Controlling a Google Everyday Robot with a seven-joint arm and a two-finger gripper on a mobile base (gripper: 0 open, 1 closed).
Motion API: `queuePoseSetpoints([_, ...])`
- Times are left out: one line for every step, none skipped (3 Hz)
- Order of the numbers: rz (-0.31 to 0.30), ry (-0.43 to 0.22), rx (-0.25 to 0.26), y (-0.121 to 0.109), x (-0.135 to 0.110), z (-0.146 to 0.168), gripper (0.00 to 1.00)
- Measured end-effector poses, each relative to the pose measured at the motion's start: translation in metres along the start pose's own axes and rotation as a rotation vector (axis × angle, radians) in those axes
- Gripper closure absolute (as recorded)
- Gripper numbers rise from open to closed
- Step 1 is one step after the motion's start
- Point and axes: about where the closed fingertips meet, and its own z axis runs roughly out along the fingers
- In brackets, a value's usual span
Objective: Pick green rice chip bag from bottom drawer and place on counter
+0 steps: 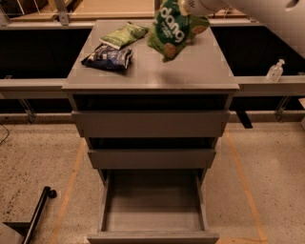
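The green rice chip bag (172, 29), bright green with white "dang" lettering, hangs tilted in the air above the back right of the counter (190, 71). My gripper (185, 6) is at the top edge of the view, shut on the bag's upper end, with the white arm reaching in from the top right. The bottom drawer (152, 236) is pulled out at the bottom of the view and nothing shows inside it.
A paler green bag (125, 34) and a dark blue bag (107, 56) lie on the counter's back left. The two upper drawers (150, 124) are slightly open. A clear bottle (275, 71) stands on the ledge at right. A black pole (37, 214) lies on the floor at left.
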Motion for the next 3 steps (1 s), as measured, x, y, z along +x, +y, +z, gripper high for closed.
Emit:
queuePoseSetpoints([0.070,0.058,0.033,-0.028,0.034,0.008,0.83])
queuePoseSetpoints([0.114,0.102,-0.013,-0.031,0.057,0.036,0.59])
queuePoseSetpoints([0.118,0.131,-0.102,-0.014,0.063,0.071,0.36])
